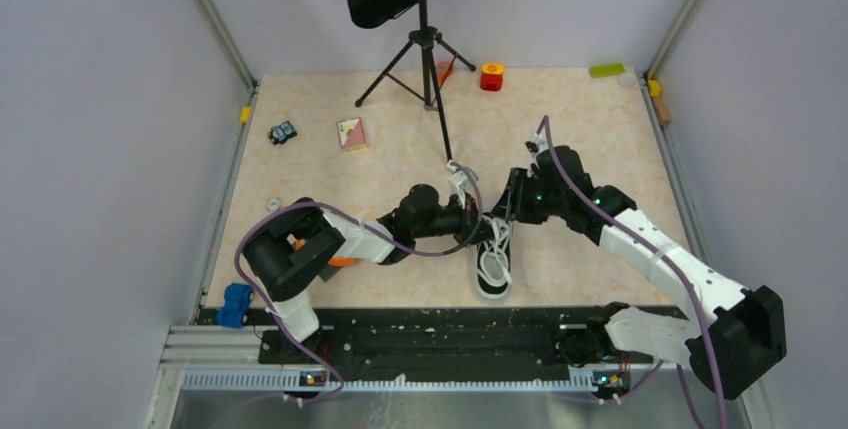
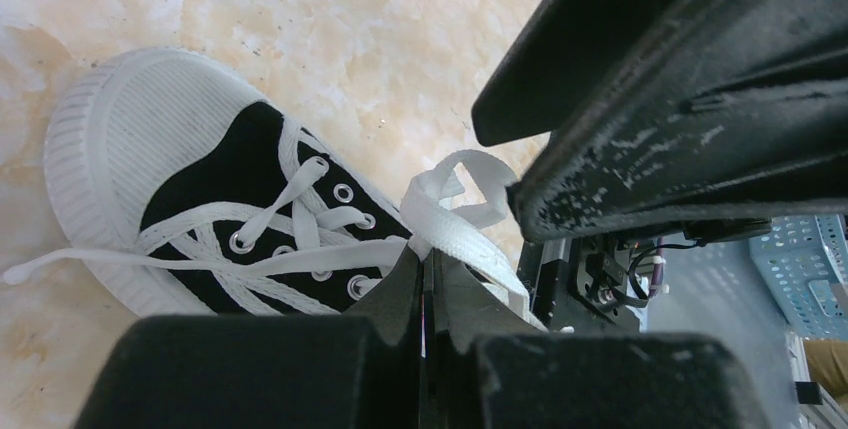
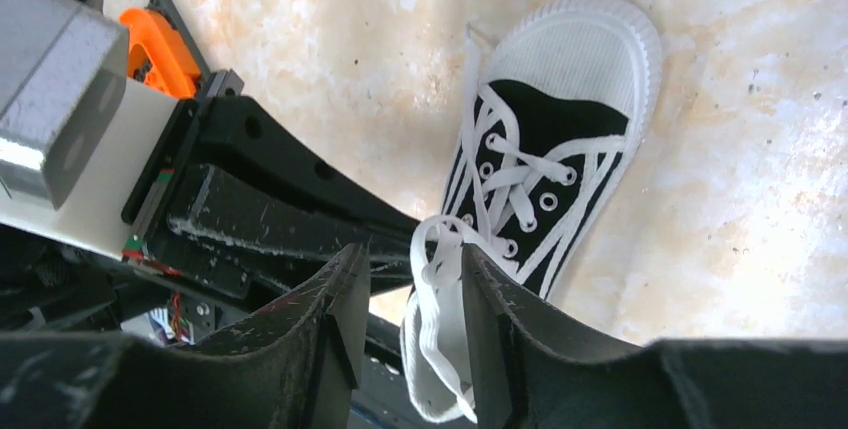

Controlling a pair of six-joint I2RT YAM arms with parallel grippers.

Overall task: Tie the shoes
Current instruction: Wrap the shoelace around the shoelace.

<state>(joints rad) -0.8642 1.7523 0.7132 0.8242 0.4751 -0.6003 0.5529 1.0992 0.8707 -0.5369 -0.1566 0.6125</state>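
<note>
Left wrist view: left gripper (image 2: 428, 287) has jaws pressed together, pinching the white lace (image 2: 462, 234) taut just above the black sneaker (image 2: 200, 174); right gripper (image 3: 410, 324), jaws spread, straddles the lace loop (image 3: 436, 349), seemingly to grasp it.

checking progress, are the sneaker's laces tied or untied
Untied: the laces show no bow; one end trails loose beside the sneaker, and the left gripper pinches a loop.

The left end effector (image 2: 428, 267) pinched a looped white lace (image 2: 458, 221) above the black sneaker (image 2: 232, 164) on the marbled worktop (image 2: 350, 29); the right end effector (image 2: 494, 169) hung close beside the loop.
</note>
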